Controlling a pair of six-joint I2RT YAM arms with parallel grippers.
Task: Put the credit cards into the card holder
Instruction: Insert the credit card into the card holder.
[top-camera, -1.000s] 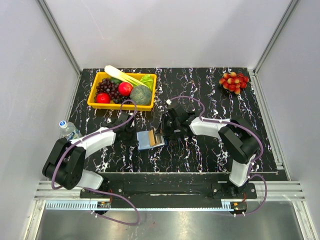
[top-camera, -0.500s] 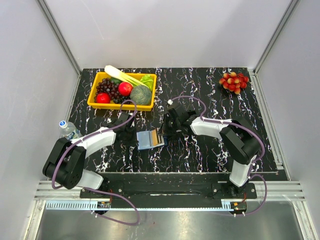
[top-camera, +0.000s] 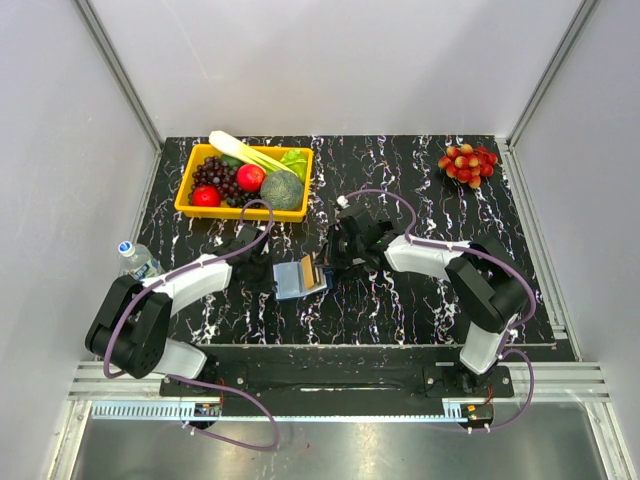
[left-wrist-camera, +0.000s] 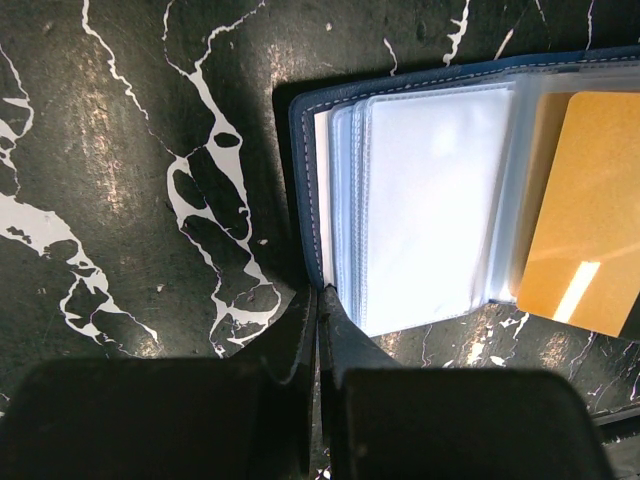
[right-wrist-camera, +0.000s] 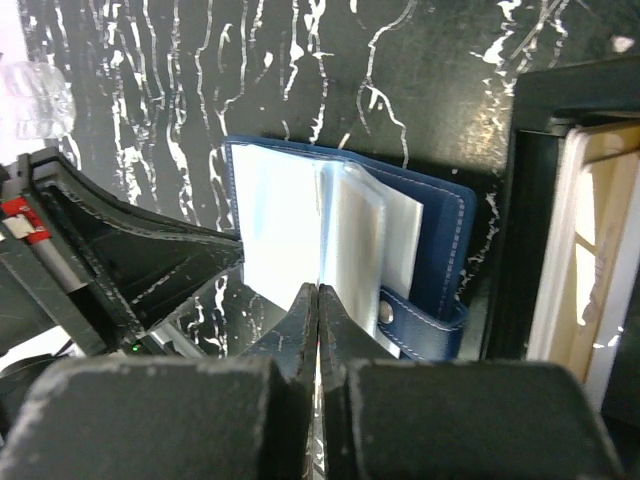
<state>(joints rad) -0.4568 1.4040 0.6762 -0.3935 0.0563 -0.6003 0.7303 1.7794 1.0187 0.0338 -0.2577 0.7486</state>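
The dark-blue card holder (top-camera: 298, 278) lies open mid-table, with clear sleeves fanned up (left-wrist-camera: 430, 200) (right-wrist-camera: 350, 235). My left gripper (left-wrist-camera: 320, 292) is shut on the near corner of its blue cover, at its left side in the top view (top-camera: 268, 274). My right gripper (right-wrist-camera: 318, 290) is shut at the holder's right side (top-camera: 326, 268). It holds a tan credit card (left-wrist-camera: 585, 210) edge-on, with the card's far end among the sleeves. More credit cards (right-wrist-camera: 600, 230), white and tan, stand in a black tray (right-wrist-camera: 525, 200) just right of the holder.
A yellow basket (top-camera: 190, 205) of fruit and vegetables stands at the back left. A red fruit bunch (top-camera: 467, 163) lies at the back right. A water bottle (top-camera: 135, 257) lies at the table's left edge.
My right gripper has shifted slightly back and to the right with the tan card at the holder's right edge. The left gripper keeps its hold on the cover.
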